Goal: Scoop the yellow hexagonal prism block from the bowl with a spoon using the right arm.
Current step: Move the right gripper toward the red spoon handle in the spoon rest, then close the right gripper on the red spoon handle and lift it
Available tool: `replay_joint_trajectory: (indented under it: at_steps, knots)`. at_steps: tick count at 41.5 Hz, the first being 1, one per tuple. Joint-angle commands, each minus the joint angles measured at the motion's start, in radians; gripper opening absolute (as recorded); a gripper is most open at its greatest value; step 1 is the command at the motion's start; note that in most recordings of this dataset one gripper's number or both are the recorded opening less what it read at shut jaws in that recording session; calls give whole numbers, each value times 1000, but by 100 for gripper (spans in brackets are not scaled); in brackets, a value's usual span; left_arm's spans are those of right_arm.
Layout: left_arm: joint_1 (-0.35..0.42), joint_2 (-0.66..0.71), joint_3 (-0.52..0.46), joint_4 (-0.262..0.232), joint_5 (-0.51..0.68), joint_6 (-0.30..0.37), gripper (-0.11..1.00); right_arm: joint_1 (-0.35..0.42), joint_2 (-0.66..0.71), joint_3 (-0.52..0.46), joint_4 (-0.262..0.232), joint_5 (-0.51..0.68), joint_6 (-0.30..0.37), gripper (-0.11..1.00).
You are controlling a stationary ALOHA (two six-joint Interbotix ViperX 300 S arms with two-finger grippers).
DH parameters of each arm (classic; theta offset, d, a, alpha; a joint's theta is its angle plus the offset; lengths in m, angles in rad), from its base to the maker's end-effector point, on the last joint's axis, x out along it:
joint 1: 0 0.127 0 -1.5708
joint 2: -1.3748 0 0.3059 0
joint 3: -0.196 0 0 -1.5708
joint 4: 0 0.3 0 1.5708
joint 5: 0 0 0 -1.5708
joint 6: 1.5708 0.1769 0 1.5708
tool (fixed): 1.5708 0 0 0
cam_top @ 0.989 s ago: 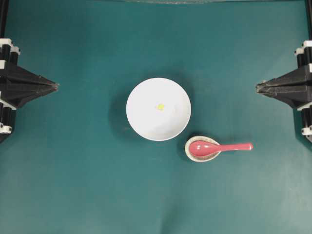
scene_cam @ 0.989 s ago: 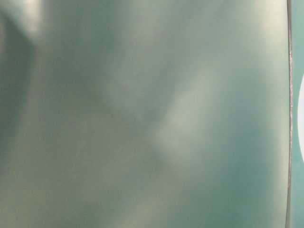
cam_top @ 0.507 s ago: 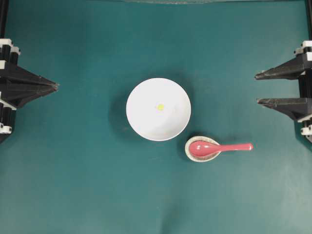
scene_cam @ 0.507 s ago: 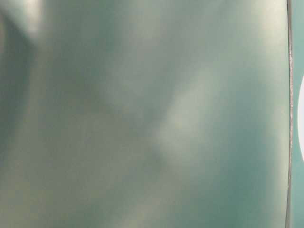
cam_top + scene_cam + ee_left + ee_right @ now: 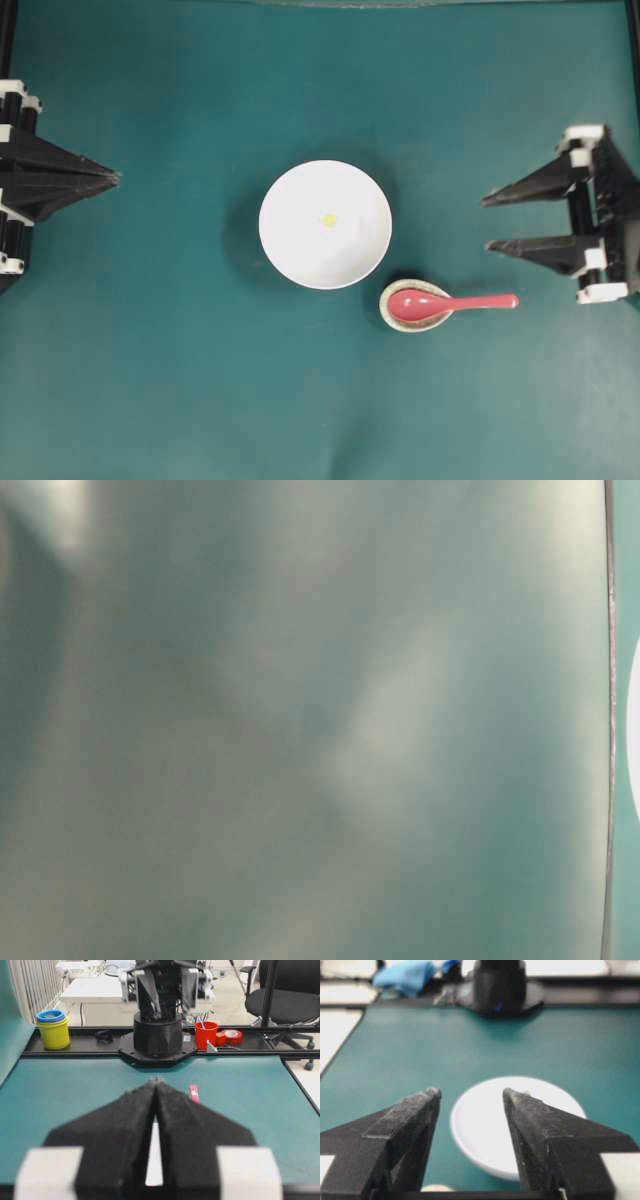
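Prepping spoon (image 5: 452, 302) pickup — right gripper (image 5: 486, 222) spread wide, empty; handle overhangs dish (image 5: 398, 318), graspable. Left gripper (image 5: 115, 177) pressed together.

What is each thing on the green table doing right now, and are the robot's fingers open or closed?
Bowl: upright, holding the block.
Yellow block: lying inside the bowl, untouched.
Spoon: scoop resting in the small dish, handle pointing right, not held.
Small dish: under the spoon's scoop, beside the bowl.
Right gripper: fingers open, empty, away from the spoon.
Left gripper: fingers closed, empty, far from everything.
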Motion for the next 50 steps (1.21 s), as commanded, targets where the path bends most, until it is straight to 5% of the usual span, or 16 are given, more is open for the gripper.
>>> replay_joint_trajectory:
  at_steps: [1,16,33,50]
  knots:
    - [2,9,-18,3,0,3,1,23,78,14,26,-126,2,57]
    - [2,9,-17,5,12,5,1,153,402,57,192,-380,2,57]
    - [2,12,-17,5,29,5,1,360,621,87,388,-561,2,57]
    - [2,12,-15,5,29,5,1,400,723,87,419,-560,6,53]
